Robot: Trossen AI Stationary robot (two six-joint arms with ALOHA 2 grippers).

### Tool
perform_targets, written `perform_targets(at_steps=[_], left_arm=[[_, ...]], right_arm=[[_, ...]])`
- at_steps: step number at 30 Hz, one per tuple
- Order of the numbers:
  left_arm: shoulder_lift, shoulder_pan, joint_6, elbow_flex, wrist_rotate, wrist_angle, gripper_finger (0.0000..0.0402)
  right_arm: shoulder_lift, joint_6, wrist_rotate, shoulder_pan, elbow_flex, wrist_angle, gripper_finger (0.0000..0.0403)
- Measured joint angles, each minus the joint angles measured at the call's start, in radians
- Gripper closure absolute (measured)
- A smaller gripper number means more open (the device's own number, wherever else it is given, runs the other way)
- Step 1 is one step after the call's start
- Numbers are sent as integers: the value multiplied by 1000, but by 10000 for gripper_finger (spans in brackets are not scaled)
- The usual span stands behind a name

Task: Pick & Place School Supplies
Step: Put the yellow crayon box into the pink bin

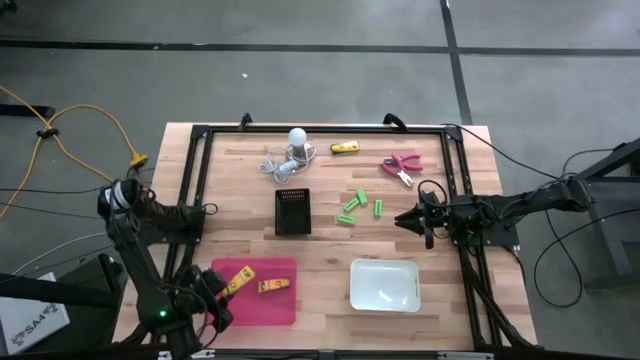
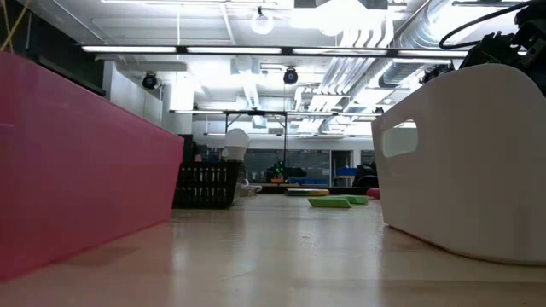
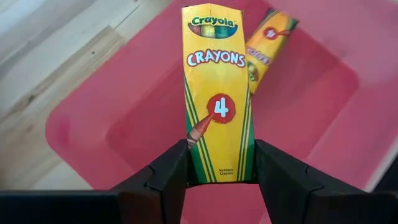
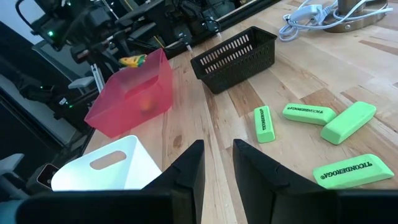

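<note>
Sorting is partly done: one crayon box (image 1: 274, 285) lies in the pink bin (image 1: 285, 305), and the left gripper (image 3: 219, 168) clamps a second crayon box (image 3: 216, 93) above it. Remaining — third crayon box (image 1: 345, 148), green erasers (image 1: 355, 204), pink-handled tool (image 1: 402, 166) on the table. Right gripper (image 4: 217, 165), narrowly parted and empty, hovers near the erasers.

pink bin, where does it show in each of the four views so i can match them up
High view: the pink bin sits at the table's front left, under the left gripper.
Low view: its wall fills the left side.
Left wrist view: it lies below the held crayon box.
Right wrist view: upper left, beyond the white bin.
Shared landmark: the black basket, in all views but the left wrist's.
</note>
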Motion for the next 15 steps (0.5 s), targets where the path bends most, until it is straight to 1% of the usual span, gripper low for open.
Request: perform_targets(at_steps=[7, 11, 15], left_arm=[[59, 3, -80, 0, 7, 0, 237], [86, 3, -127, 0, 44, 7, 237], [111, 4, -164, 0, 50, 13, 237]], right_arm=[[0, 0, 0, 0, 0, 0, 331], [0, 0, 0, 0, 0, 0, 331], [0, 0, 0, 0, 0, 0, 331]])
